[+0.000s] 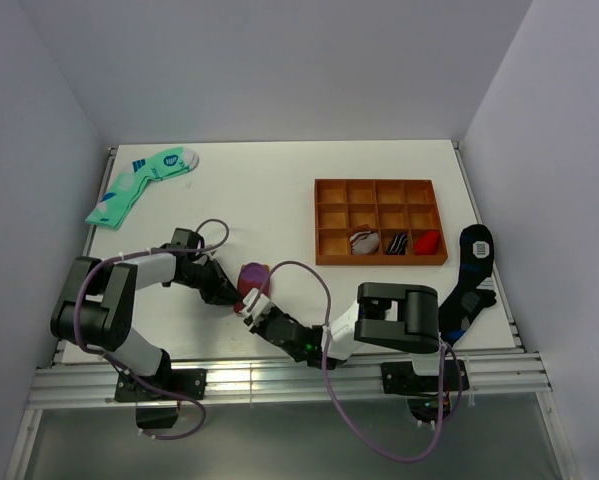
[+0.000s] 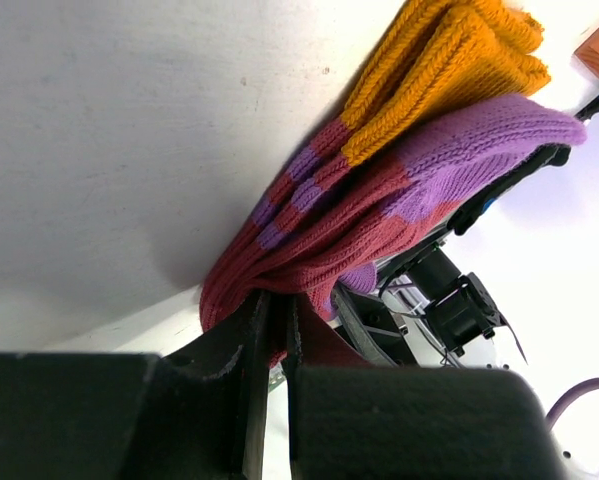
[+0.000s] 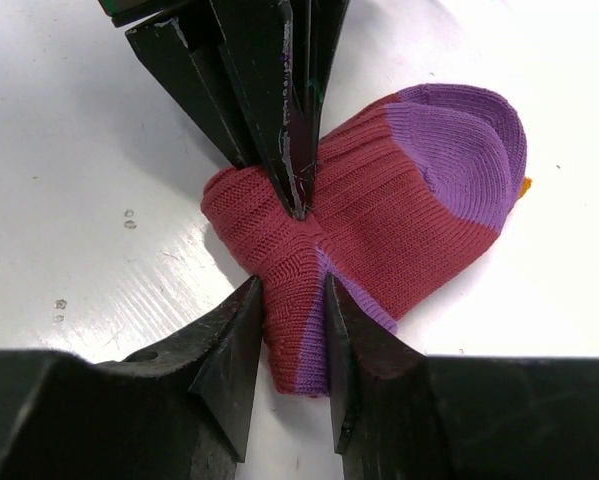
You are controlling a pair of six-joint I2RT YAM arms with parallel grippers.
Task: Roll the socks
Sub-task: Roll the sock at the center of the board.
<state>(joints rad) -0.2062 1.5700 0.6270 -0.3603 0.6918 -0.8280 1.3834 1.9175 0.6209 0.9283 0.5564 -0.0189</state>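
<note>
Two sets of jaws | both pinch socks (image 1: 254,276) | white table (image 1: 279,170)

Bright, even overhead light washes your white worktop (image 1: 269,190); soft shadow pools under the socks (image 3: 379,230), glare streaks just left of them, your nearest fingers (image 2: 234,390) blur.

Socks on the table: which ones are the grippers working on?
The maroon-red striped socks at front centre; the mint-green socks and black sock lie untouched at the edges.
</note>
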